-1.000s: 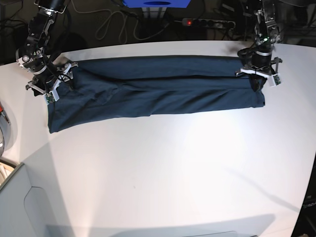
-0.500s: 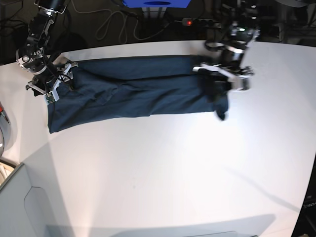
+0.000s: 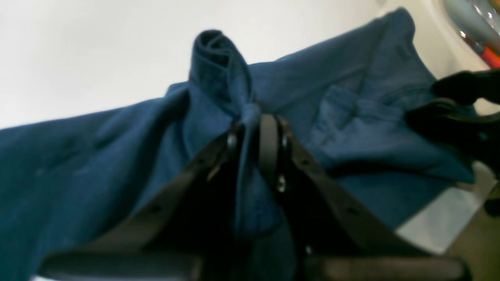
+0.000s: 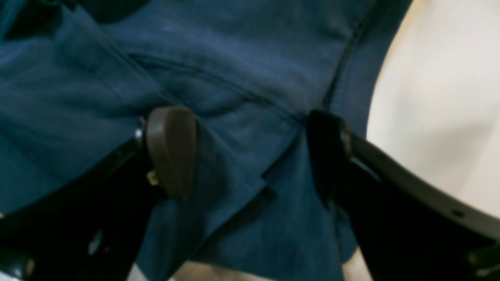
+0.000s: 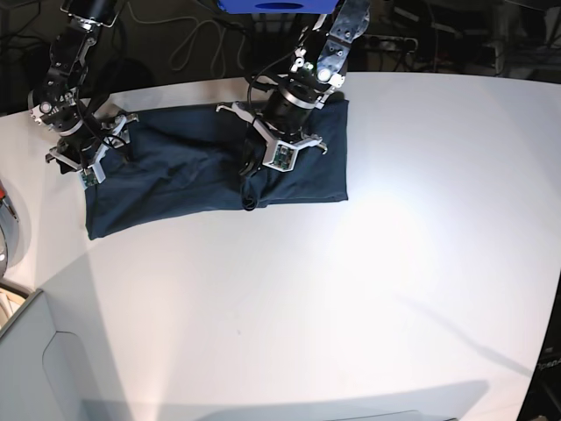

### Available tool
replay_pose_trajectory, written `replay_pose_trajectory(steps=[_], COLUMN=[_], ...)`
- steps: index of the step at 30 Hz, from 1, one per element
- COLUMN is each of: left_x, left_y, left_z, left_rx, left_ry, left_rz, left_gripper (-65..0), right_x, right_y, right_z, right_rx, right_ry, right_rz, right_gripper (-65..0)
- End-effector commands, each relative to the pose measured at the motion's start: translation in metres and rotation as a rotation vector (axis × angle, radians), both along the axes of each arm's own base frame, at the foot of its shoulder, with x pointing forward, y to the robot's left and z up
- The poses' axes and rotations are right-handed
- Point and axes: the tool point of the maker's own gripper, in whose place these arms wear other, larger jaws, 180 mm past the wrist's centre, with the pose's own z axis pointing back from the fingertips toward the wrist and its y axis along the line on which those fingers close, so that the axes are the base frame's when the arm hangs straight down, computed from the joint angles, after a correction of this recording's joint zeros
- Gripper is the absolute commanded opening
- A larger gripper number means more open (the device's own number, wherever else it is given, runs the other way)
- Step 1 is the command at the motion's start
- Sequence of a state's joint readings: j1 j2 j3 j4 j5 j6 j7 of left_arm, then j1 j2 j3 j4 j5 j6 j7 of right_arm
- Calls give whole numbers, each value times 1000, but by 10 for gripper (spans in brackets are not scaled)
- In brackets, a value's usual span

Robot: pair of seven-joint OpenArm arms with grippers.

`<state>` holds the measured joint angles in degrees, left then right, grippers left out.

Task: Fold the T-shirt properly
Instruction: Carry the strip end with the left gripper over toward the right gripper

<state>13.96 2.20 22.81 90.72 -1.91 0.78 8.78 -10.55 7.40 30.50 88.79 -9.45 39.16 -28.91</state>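
Note:
The dark navy T-shirt (image 5: 175, 167) lies in a long band at the back left of the white table (image 5: 368, 289). Its right end is doubled over toward the middle, and the fold line (image 5: 344, 149) faces right. My left gripper (image 5: 254, 167) hovers over the shirt's middle, shut on a bunched ridge of fabric (image 3: 218, 66) that dangles below it. The left wrist view shows both fingers (image 3: 269, 140) pinching that cloth. My right gripper (image 5: 95, 145) hovers open over the shirt's left end. Its two fingers (image 4: 172, 152) stand apart, with a seamed edge of the T-shirt (image 4: 242, 97) between them.
A grey bin (image 5: 35, 351) sits at the front left corner. A silver object (image 5: 4, 219) pokes in at the left edge. A blue box (image 5: 276, 5) and cables (image 5: 197, 44) lie behind the table's far edge.
My left gripper has carried the shirt's right end leftward across the table, doubling the band over itself. The right gripper has stayed in place.

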Motion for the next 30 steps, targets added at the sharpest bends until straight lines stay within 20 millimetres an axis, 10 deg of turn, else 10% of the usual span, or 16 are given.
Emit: replay_pose_trajectory(steps=[1, 5, 13, 20, 30], left_x=[7, 13, 0, -12, 6], left_y=[-7, -12, -37, -50, 56], left_z=[14, 14, 25, 59, 53], left_rx=[-35, -30, -64, -92, 21], left_ry=[-48, -51, -65, -149, -152], left_rz=[-5, -18, -85, -162, 79], left_gripper=[-650, -625, -232, -203, -203], right_x=[5, 6, 21, 30, 27], right_y=[-3, -3, -18, -49, -46], right_z=[7, 11, 54, 47, 7], right_rx=[-13, -18, -90, -58, 45], right_ry=[-22, -32, -151, -147, -64], right_rz=[17, 19, -2, -116, -156], right_gripper=[-225, -223, -218, -217, -175])
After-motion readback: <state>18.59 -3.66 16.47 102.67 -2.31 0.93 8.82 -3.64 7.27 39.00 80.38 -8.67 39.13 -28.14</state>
